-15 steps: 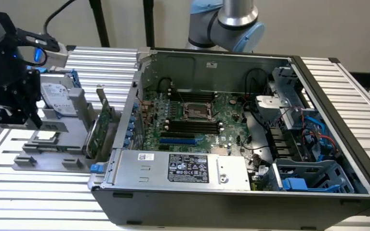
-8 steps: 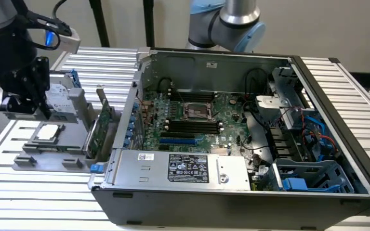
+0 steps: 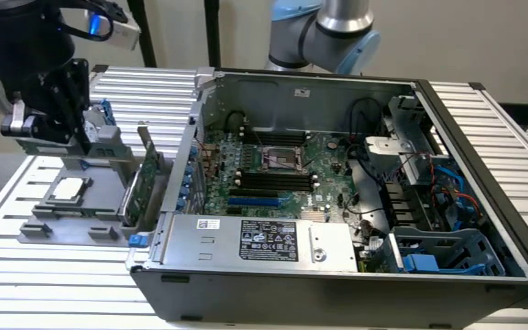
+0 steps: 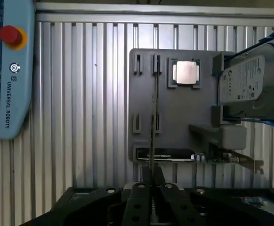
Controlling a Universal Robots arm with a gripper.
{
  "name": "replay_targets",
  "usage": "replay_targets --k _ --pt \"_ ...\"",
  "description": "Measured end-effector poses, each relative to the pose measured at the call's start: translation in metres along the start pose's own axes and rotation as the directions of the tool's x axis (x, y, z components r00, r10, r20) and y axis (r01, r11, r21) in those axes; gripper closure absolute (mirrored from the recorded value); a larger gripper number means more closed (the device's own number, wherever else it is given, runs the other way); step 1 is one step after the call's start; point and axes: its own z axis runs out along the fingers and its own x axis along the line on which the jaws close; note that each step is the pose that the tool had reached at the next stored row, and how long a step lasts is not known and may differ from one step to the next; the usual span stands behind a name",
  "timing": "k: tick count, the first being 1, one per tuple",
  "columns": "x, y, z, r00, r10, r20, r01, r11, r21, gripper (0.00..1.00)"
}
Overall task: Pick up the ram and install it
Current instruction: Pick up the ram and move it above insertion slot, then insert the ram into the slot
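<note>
In the wrist view the ram appears edge-on as a thin dark line running out from between my fingers. My gripper is shut on it near its middle. Below it lies the grey holder tray with its pairs of narrow slots. In the exterior view my black gripper hangs above that tray at the exterior view's left, well apart from the open computer case. The motherboard's black memory slots lie near the middle of the case.
On the tray sit a silver processor, a hard drive in a blue bracket and a green expansion card standing on edge. A light-blue teach pendant rests on the ribbed metal table. A second arm stands behind the case.
</note>
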Motion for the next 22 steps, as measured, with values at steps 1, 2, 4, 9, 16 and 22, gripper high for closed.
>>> replay_targets --k 1,2,4,9,16,22 --pt "0.0 -0.0043 -0.0037 1.0 0.0 0.0013 0.0 1.0 -0.0001 1.0" --pt "0.0 -0.0087 -0.0072 1.0 0.0 0.0027 0.0 1.0 -0.0001 1.0" --pt "-0.001 -0.0179 -0.0137 1.0 0.0 0.0064 0.0 1.0 0.0 1.0" --pt "-0.001 -0.0402 -0.0211 0.9999 0.0 0.0107 0.0 1.0 -0.0004 1.0" --pt "-0.002 -0.072 -0.023 0.9999 0.0 0.0141 0.0 1.0 -0.0008 1.0" --pt "-0.002 -0.0993 -0.0237 0.9999 0.0 0.0151 0.0 1.0 -0.0009 1.0"
